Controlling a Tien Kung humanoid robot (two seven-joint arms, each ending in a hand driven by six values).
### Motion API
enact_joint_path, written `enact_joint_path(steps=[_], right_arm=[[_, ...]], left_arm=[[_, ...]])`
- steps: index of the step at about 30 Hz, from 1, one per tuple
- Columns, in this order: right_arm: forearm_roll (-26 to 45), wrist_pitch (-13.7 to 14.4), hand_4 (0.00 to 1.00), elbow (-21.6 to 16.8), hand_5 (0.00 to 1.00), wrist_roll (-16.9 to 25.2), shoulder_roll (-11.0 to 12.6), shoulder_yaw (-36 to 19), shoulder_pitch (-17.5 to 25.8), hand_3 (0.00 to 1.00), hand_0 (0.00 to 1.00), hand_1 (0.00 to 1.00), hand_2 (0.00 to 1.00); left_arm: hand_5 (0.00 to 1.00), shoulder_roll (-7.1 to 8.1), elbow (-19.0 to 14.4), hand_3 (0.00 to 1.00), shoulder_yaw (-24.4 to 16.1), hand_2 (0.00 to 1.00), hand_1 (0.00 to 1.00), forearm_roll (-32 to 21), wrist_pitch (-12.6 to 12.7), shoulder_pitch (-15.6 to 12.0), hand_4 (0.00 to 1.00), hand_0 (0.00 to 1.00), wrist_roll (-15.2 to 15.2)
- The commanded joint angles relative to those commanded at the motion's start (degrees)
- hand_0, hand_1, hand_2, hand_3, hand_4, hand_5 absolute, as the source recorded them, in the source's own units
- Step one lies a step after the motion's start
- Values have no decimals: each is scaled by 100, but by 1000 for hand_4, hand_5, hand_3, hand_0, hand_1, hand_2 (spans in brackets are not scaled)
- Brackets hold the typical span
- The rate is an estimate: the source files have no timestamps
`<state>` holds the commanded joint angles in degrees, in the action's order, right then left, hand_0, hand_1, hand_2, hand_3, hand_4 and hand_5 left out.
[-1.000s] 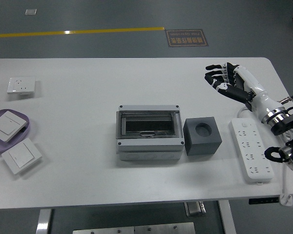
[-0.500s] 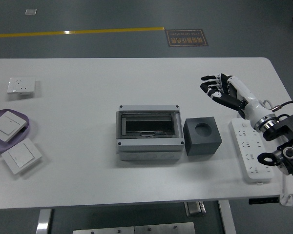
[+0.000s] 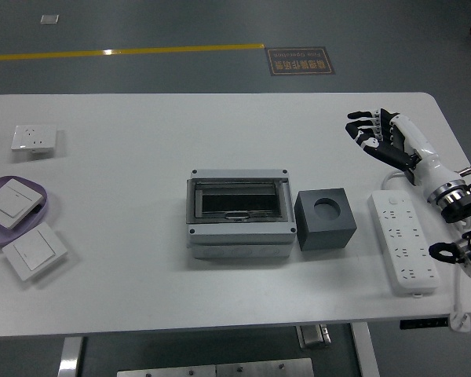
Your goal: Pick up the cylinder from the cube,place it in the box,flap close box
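Right now the right hand (image 3: 379,133) is hovering over the white table (image 3: 141,149), up and to the right of the dark grey cube (image 3: 325,219), with its fingers (image 3: 364,130) spread loose and grasping nothing. Its white forearm is running back toward the table's right edge, passing above the far end of the white power strip (image 3: 405,241), which is lying just to the right of the cube. The cube is sitting upright on the table, its top face showing a round recess; whether a cylinder is seated in that recess is not something the view is making clear. Touching or nearly touching the cube's left side, the grey box (image 3: 239,217) is resting with its dark transparent flap lying down over the opening. Well to the left of the cube, a purple tray (image 3: 45,206) is holding one white wall switch (image 3: 12,198), and a second switch (image 3: 34,250) is lying just in front of that tray. Farther back from the tray, a white socket plate (image 3: 34,138) is lying flat.
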<state>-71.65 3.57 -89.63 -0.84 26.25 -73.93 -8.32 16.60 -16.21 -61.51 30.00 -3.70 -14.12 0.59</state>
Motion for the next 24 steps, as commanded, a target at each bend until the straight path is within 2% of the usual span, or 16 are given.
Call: enact_joint_path(steps=[5, 6, 17, 18, 23, 24], right_arm=[[-48, 22, 723, 10, 471, -8, -28, -38, 24, 688, 754, 679, 688], [-67, 32, 728, 4, 474, -19, -29, -46, 34, 750, 753, 680, 687], [-106, 131, 737, 1, 464, 46, -92, -140, 129, 764, 755, 680, 687], [-90, 128, 770, 5, 373, 60, -98, -142, 131, 847, 748, 680, 694], [-39, 75, 770, 28, 373, 81, -108, -144, 129, 847, 748, 680, 694], [-35, 61, 784, 33, 324, 77, -106, -144, 130, 786, 760, 696, 705]], left_arm=[[158, -3, -33, 639, -309, 621, 653, 159, -11, 1, 706, 616, 0], [157, -8, -32, 640, -330, 621, 654, 166, -12, 0, 706, 616, 2], [158, 42, 5, 640, -378, 622, 653, 143, -13, -37, 706, 617, 2], [158, 43, 10, 640, -368, 622, 653, 131, -14, -34, 706, 617, 2], [158, 48, 21, 640, -323, 622, 653, 108, -18, 3, 706, 617, 3], [158, 52, 20, 640, -310, 622, 653, 107, -19, 13, 707, 617, 4]])
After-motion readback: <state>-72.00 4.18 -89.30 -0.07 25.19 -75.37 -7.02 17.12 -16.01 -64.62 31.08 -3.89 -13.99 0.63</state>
